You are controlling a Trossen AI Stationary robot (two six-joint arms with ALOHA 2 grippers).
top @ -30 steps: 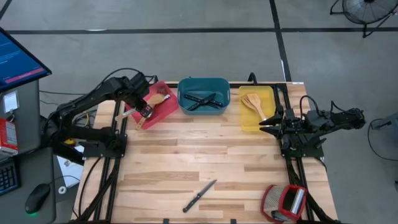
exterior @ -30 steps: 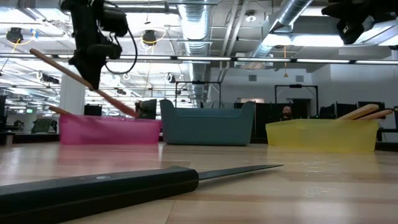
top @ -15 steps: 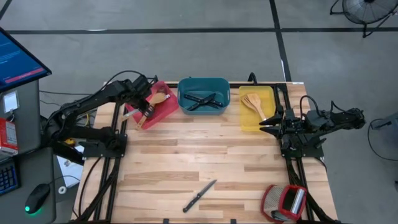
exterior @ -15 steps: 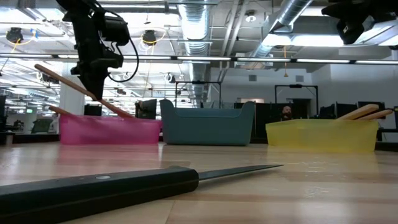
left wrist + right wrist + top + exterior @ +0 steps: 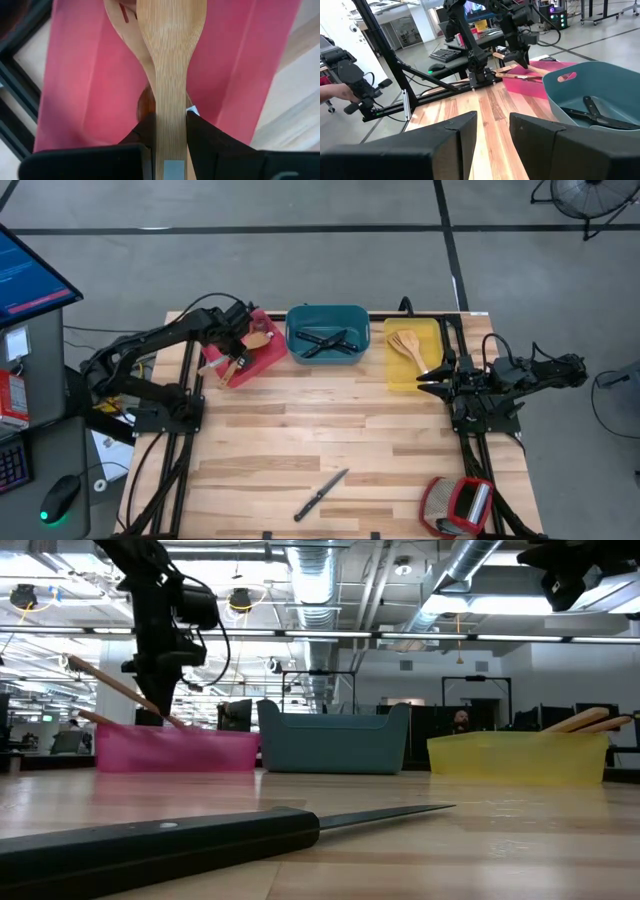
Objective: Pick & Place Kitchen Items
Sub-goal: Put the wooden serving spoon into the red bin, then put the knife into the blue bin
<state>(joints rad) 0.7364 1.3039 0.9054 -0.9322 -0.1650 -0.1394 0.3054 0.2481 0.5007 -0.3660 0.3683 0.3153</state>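
Note:
My left gripper [image 5: 241, 355] is shut on a light wooden spoon [image 5: 170, 50] over the red tray [image 5: 270, 358]. The spoon's head hangs low in the tray, above a slotted wooden spatula [image 5: 125, 20] that lies there. In the low view the spoon [image 5: 115, 688] slants down behind the tray's wall [image 5: 170, 750]. My right gripper [image 5: 422, 384] is open and empty beside the yellow tray [image 5: 402, 380]. A black-handled knife [image 5: 321, 494] lies flat on the table near the front edge. My left gripper pinches the spoon's handle [image 5: 170, 137] between its two fingers, about midway along, one finger on each narrow edge. The fingers come from above, slanting down, and lie across the handle. The spoon is tilted: head down in the red tray, free end [image 5: 72, 662] raised outside it.
The teal tray [image 5: 326, 315] holds black-handled knives. The yellow tray holds wooden spoons [image 5: 408, 348]. A bulky red-and-silver object [image 5: 457, 505] stands at the front right corner. The table's middle is bare wood.
My left gripper has gone down toward the red tray and a little to the right, still shut on the spoon. The spoon's head has sunk behind the tray's wall, and the spoon stays tilted.

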